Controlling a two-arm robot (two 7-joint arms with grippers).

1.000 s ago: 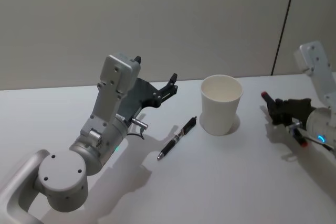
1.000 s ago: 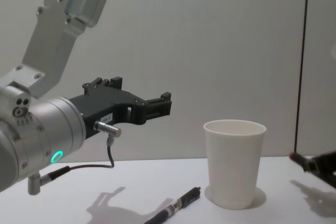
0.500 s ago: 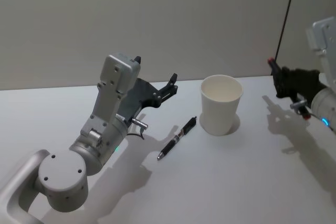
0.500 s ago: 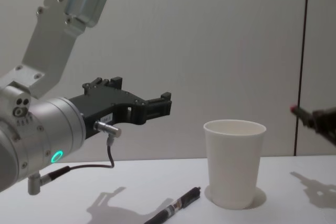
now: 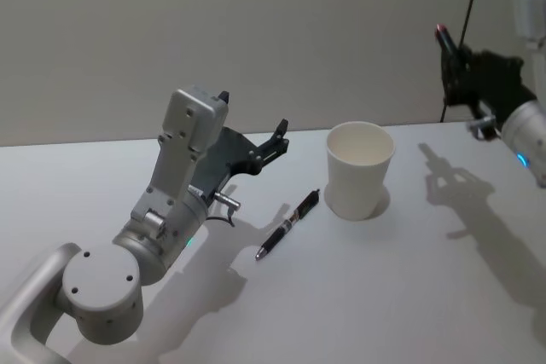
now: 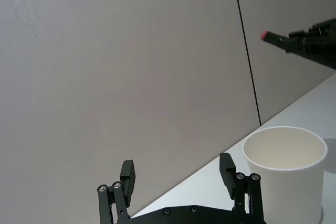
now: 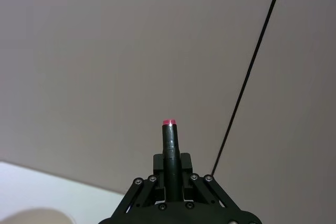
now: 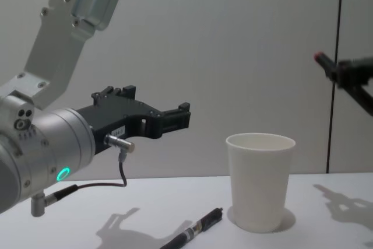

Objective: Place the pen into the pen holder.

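Here, the carry toward the pen holder (image 5: 359,172).
The right gripper (image 5: 456,70), closed on a red-tipped pen (image 5: 442,36), hangs above and right of the upright pen holder; a second pen (image 5: 288,224) lies on the table (image 5: 384,296) just left of it. The left gripper (image 6: 177,167) idles, spread wide and empty. Best centre the red-tipped pen over the holder's mouth, turn it vertical, lower, then release.

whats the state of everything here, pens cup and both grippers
cup: upright, no pen in it
black pen: lying on the table beside the cup
red-tipped pen: gripped, held in the air
right gripper: shut on the red-tipped pen
left gripper: open, empty
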